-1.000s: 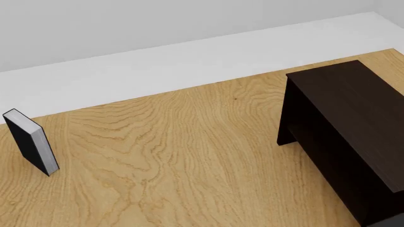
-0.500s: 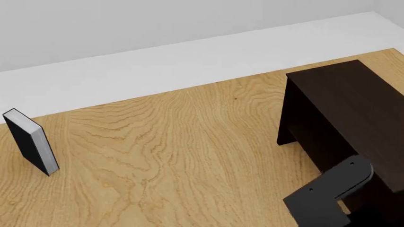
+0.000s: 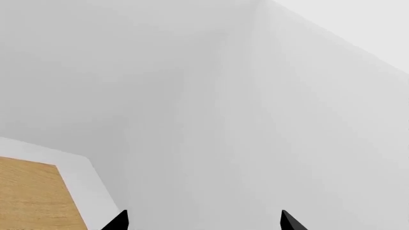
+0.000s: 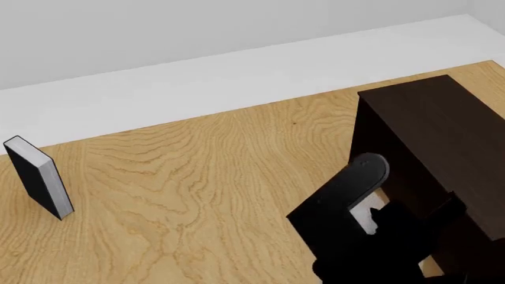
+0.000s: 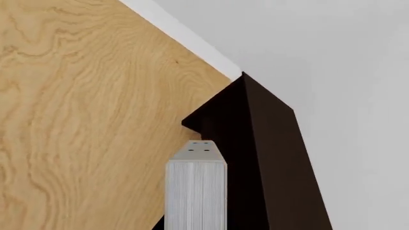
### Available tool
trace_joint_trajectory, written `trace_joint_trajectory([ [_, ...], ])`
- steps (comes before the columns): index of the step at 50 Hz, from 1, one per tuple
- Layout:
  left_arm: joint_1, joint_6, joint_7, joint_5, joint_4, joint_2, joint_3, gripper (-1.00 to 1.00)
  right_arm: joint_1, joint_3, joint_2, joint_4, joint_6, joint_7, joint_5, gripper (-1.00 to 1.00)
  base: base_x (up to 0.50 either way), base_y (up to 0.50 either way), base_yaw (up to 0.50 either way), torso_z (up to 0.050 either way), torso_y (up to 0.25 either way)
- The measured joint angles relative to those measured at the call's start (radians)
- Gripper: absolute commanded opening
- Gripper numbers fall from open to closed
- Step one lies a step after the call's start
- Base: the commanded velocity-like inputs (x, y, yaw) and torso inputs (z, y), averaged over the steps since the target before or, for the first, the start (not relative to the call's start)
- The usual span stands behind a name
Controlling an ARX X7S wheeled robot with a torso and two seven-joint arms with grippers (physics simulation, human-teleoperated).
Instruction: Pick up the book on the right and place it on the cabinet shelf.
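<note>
A: What was seen of the right tool (image 4: 371, 216) from the head view?

B: The black right arm was seen low at the right, in front of the dark brown cabinet (image 4: 430, 127). A small pale patch was visible among its black parts. How far the tool stood open could not be told there.

A: And where was the book (image 5: 196, 191) found?

B: In the right wrist view it was seen close up, edge-on, its silvery page edges facing the camera, held upright between the wooden bench (image 5: 76, 110) and the cabinet's dark side. Only a little of the fingers was shown, on either side of the book, so a grip could only be supposed, not confirmed.

A: Was the left tool (image 3: 203, 223) shown?

B: Only two black fingertips (image 3: 118, 221) were seen in the left wrist view, set well apart with nothing between them, against pale wall.

A: Anything else on the bench?

B: A black-covered book (image 4: 38, 176) was seen standing upright at the far left, well apart from the cabinet.
</note>
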Motion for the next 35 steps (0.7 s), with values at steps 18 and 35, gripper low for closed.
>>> trace_joint_trajectory([
  [18,0.002,0.004,0.000,-0.001,0.000,-0.002,0.005,1.00,0.059,-0.282,-0.106,0.068,-0.070,-0.011,-0.293,-1.00,0.00,0.00,0.00,0.000,0.001],
  [35,0.003,0.006,-0.002,0.003,-0.001,-0.007,0.011,1.00,0.055,-0.482,-0.167,0.153,-0.140,0.020,-0.471,-1.00,0.00,0.00,0.00,0.000,0.001],
])
